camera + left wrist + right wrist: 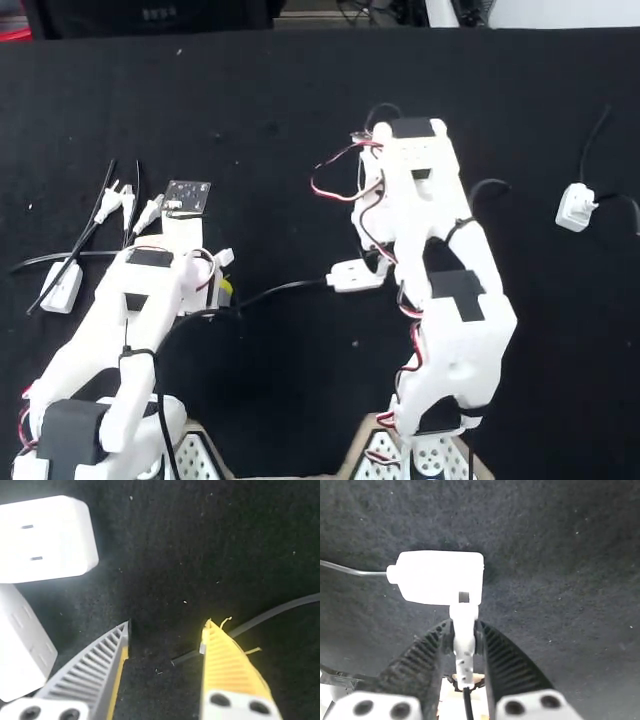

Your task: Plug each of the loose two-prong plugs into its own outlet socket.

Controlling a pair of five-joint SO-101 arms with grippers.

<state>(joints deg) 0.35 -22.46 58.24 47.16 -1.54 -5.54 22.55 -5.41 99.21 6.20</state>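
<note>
So the right end effector [464, 629] is clamped on a plug [464, 611] that looks pushed into the socket [440, 577] near the centre of the surface [300, 100], while the left end effector [166, 627] hangs with fingers apart, and loose plugs [118, 198] at nine o'clock remain unplugged.

**Surface finishes at the plug-and-socket workspace.**
The table [270, 90] is being covered by matt black cloth, felt-like and flecked with lint. The outlet socket [440, 577] and the plug [464, 655] are being presented as smooth white plastic with a faint sheen. Ribbed matt plastic is being displayed on the right gripper [464, 624] in black, and on the left gripper [165, 630] in grey and yellow, frayed at one tip. The cable [270, 613] is being seen as smooth and dark, the arm shells [465, 345] as smooth white plastic.
</note>
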